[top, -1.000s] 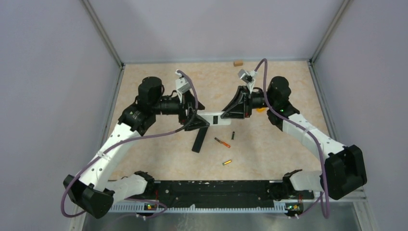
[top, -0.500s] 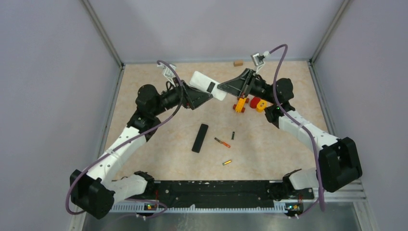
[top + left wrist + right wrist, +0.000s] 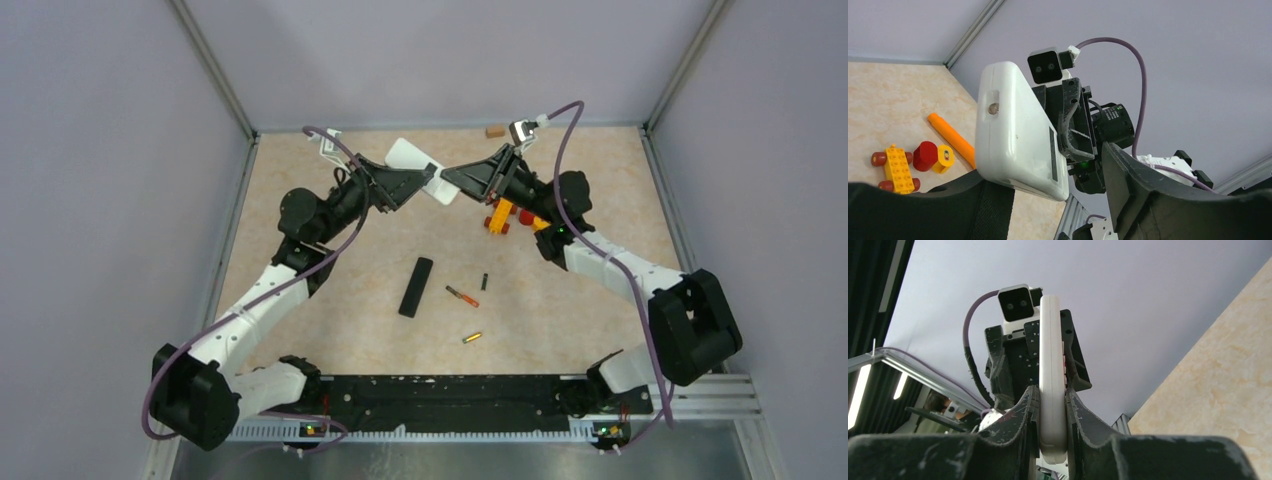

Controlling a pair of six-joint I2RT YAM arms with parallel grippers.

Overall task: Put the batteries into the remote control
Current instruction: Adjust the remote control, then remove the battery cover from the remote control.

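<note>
The beige marbled desk carries everything loose, and both arms reach over its far side and meet in the air. Between them hangs the white, rounded plastic remote control, held clear of the desk, probably so that it can be turned to bring its battery bay to face a free pincer. The right pincer is clamped narrow across the remote control's broad faces, a finger pressed on each side, and bears its weight. The left pincer stands wide around the other end. Its lower finger lies against the casing and the other stands apart, so I judge it is not gripping. Nearer the arm bases than the remote control, and well apart from it, a slim black bar lies flat; it is likely the cover. Nearer the bases again lie the two thin batteries, one orange and dark, one gold, both far from either pincer and not yet loaded.
</note>
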